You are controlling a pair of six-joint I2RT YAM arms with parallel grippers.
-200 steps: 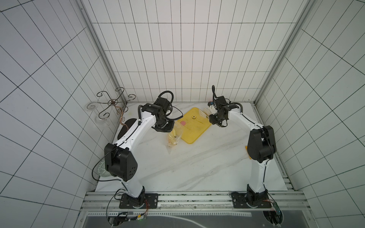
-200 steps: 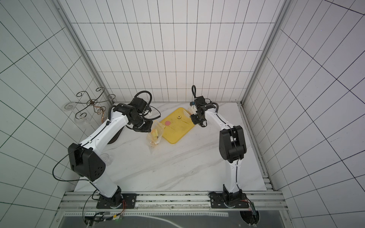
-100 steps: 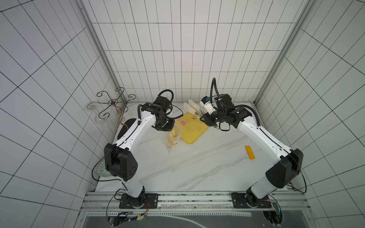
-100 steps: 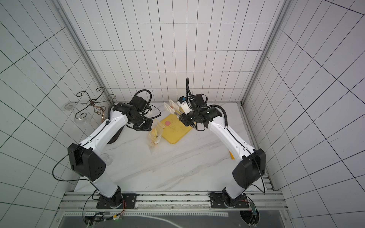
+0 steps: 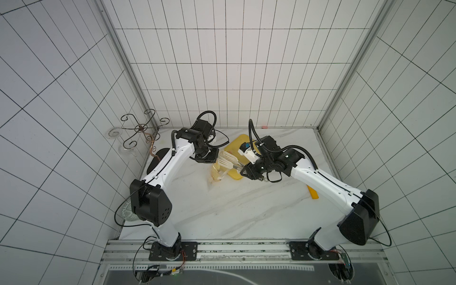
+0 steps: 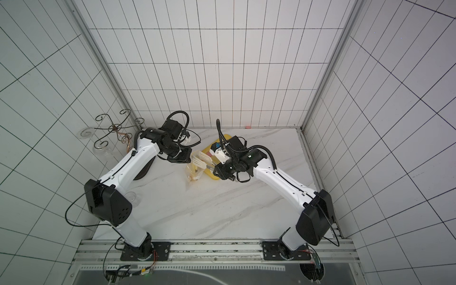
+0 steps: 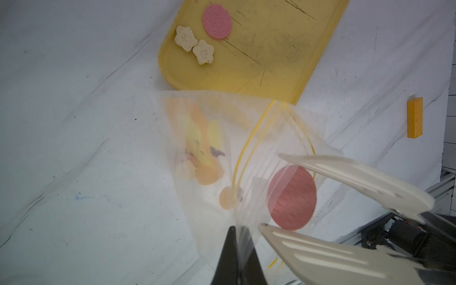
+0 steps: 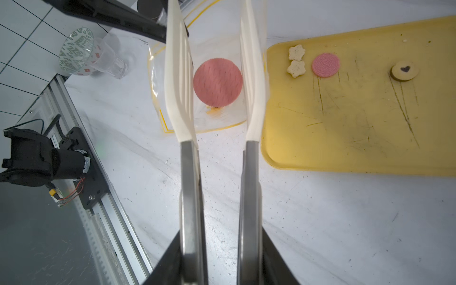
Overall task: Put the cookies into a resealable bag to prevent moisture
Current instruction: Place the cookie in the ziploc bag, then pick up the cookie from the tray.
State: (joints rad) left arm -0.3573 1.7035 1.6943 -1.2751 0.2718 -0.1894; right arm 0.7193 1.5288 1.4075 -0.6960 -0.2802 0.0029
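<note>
Right wrist view: resealable bag — mouth open toward tongs.

The left arm and right arm both stretch forward and bend inward, wrists close together. The left gripper is pinched tight on the bag edge; the right gripper clasps tongs, whose blades stand apart.

Tabletop, white marble-look | yellow tray at far centre | yellow block near right edge | two drinking glasses at left edge
</note>
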